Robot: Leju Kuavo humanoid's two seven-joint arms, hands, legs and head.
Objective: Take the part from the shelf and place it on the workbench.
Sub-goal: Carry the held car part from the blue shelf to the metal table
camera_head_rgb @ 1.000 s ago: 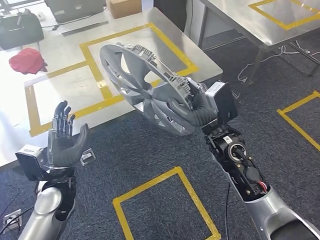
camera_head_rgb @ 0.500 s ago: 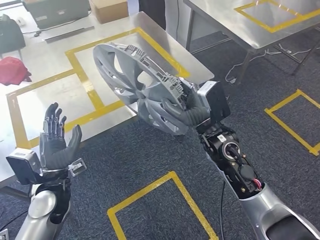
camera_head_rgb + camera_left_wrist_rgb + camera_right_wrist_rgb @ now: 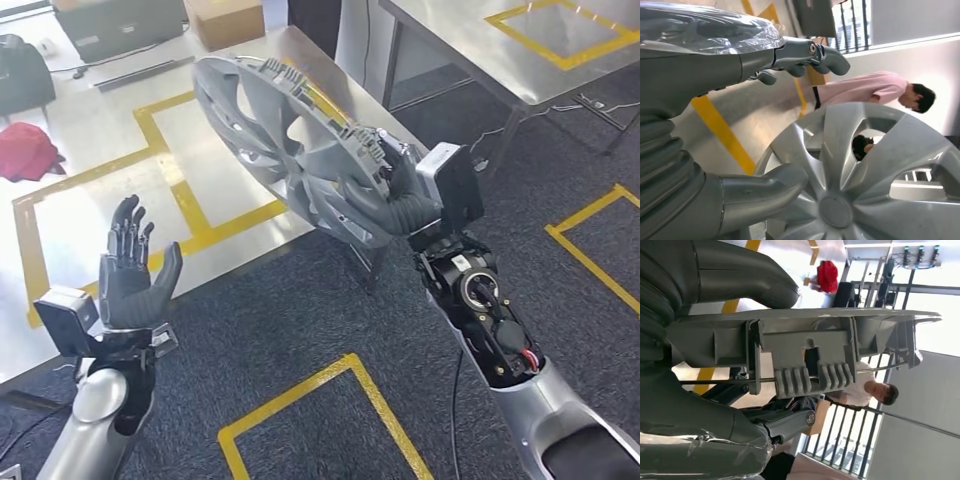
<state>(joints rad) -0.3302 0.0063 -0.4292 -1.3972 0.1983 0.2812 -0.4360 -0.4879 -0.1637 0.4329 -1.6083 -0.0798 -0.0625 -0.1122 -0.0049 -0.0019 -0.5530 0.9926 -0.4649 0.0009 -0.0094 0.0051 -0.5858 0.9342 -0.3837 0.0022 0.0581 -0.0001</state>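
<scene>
The part is a silver wheel cover (image 3: 290, 140), tilted on edge in the air over the near corner of the metal workbench (image 3: 106, 180). My right hand (image 3: 392, 195) grips its rim at the lower right; the right wrist view shows the rim (image 3: 806, 347) clamped between thumb and fingers. My left hand (image 3: 132, 275) is raised, palm up and fingers spread, holding nothing, left of the cover and apart from it. The left wrist view looks past that hand (image 3: 753, 115) at the cover's spoked face (image 3: 866, 180).
Yellow tape rectangles (image 3: 170, 170) mark the workbench. A red cloth (image 3: 26, 150) and a dark bag (image 3: 26, 70) lie at its far left, a cardboard box (image 3: 223, 20) behind. A second table (image 3: 521, 40) stands at the right. Yellow squares (image 3: 324, 410) mark the carpet. People stand beyond.
The view has shifted. My right hand has lifted the wheel cover higher and farther over the workbench corner. The left hand has risen slightly, still spread.
</scene>
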